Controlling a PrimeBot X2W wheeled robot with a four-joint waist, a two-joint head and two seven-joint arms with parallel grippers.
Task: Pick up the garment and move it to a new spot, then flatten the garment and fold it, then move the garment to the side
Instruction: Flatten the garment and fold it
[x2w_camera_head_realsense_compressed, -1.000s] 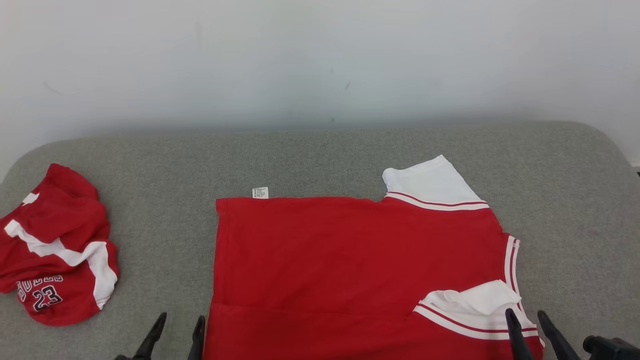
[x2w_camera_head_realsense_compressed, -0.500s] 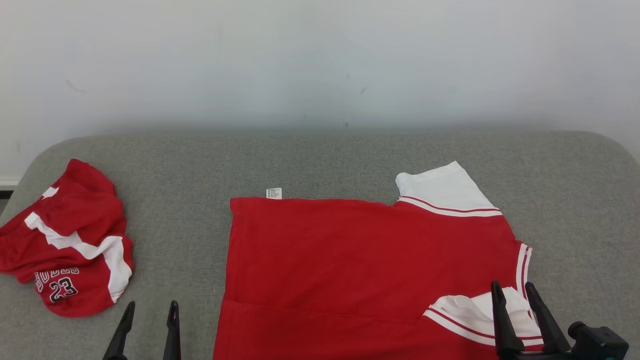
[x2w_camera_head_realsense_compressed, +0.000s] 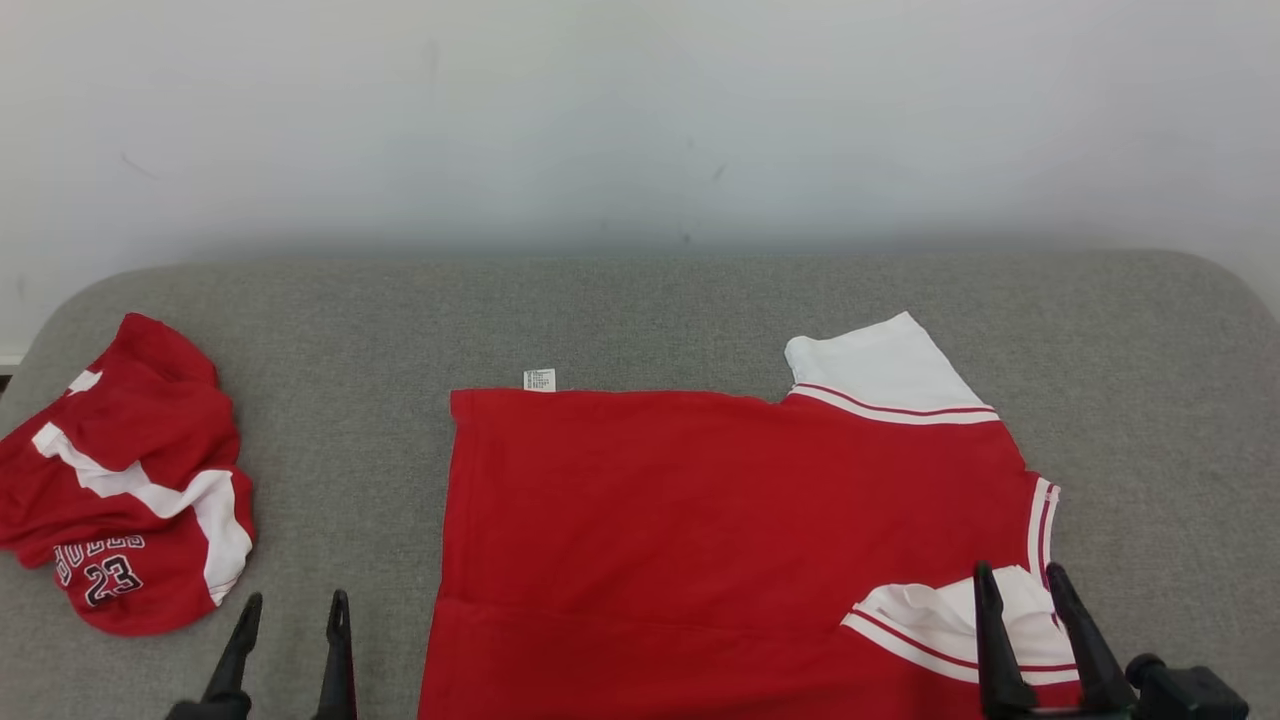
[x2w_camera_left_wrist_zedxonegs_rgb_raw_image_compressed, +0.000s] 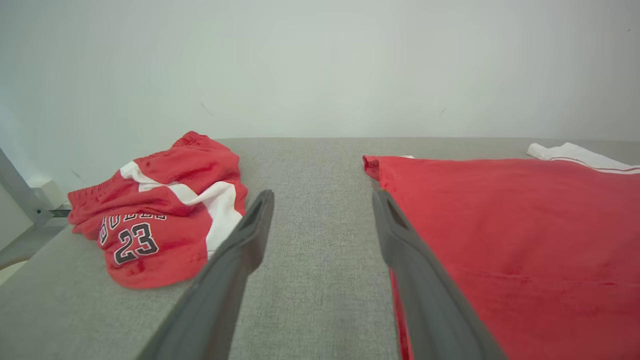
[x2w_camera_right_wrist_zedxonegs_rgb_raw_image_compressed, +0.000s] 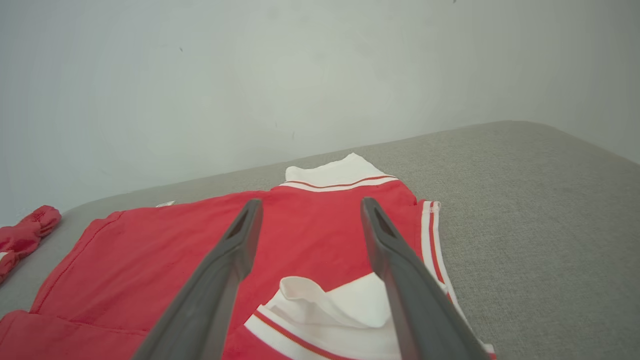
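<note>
The left gripper (x2w_camera_head_realsense_compressed: 295, 600) has its two fingers spread wide and holds nothing. It sits over the bare grey cushion (x2w_camera_head_realsense_compressed: 640, 310), between the crumpled red shorts (x2w_camera_head_realsense_compressed: 120, 500) on the left and the left edge of the red shirt (x2w_camera_head_realsense_compressed: 720, 520). In the left wrist view, the left gripper's (x2w_camera_left_wrist_zedxonegs_rgb_raw_image_compressed: 322, 197) right-hand finger lines up just beside that edge. The right gripper (x2w_camera_head_realsense_compressed: 1018, 572) is equally spread and empty. Its fingers are over the shirt's near white sleeve (x2w_camera_head_realsense_compressed: 940, 610), and they do not touch the cloth. The right wrist view shows the rumpled sleeve between the fingers of the right gripper (x2w_camera_right_wrist_zedxonegs_rgb_raw_image_compressed: 311, 202).

The shirt lies flat across the middle and right of the cushion, with its far sleeve (x2w_camera_head_realsense_compressed: 880, 375) pointing toward the wall (x2w_camera_head_realsense_compressed: 640, 120).

Compared with a second ago, the camera has shifted slightly. The left gripper now stands farther left of the shirt's edge, and the right gripper reaches farther over the sleeve. The clothes lie as before.
</note>
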